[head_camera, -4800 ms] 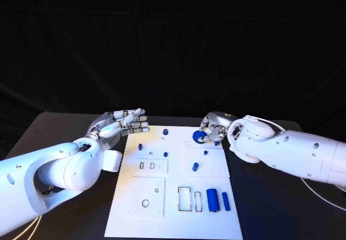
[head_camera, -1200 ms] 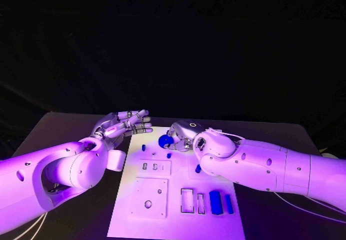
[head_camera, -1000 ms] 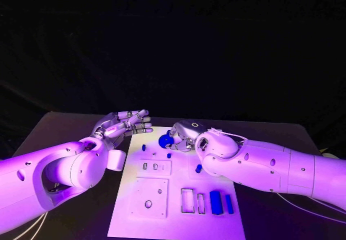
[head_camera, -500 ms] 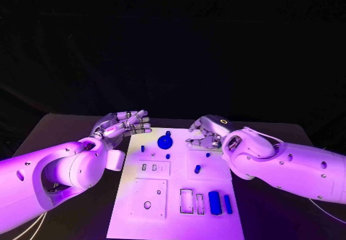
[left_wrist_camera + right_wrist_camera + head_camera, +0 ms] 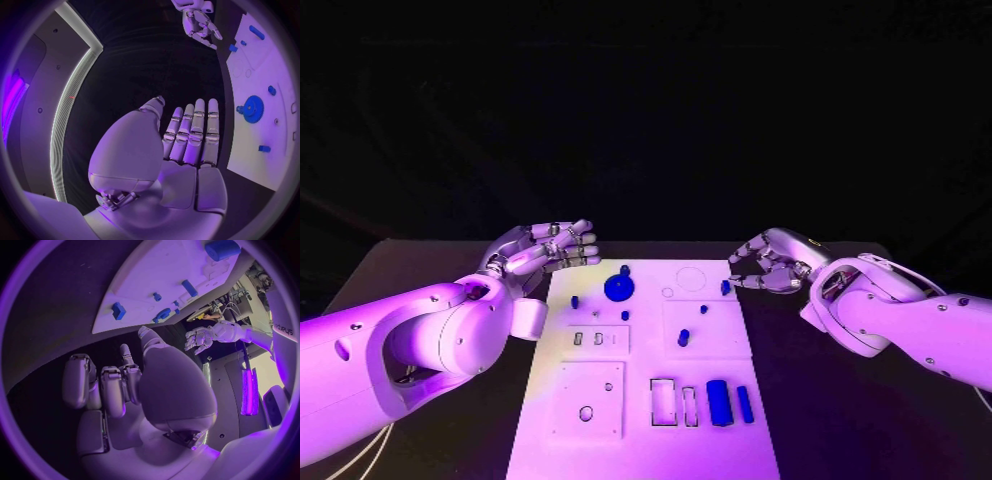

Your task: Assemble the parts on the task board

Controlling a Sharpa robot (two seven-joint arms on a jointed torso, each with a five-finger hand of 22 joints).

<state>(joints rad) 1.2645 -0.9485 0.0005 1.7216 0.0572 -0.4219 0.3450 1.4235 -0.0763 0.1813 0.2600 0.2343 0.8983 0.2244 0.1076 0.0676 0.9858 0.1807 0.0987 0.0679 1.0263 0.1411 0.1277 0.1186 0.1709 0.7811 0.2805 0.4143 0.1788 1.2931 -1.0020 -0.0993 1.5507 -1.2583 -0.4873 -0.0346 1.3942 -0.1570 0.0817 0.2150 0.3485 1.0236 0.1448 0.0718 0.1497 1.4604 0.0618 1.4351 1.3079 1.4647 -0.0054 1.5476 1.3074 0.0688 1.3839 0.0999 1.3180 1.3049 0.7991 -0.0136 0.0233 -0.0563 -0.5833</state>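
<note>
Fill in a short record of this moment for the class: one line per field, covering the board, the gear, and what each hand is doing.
Board: white task board on the black table
Gear: blue gear sits on the board's far part, no hand on it
Left hand: open, beside the board's far left corner
Right hand: holds nothing, fingers curled, by the board's far right corner

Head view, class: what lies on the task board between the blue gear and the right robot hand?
In the head view, between the blue gear and the right robot hand the task board shows an empty circular outline and a small blue peg.
</note>
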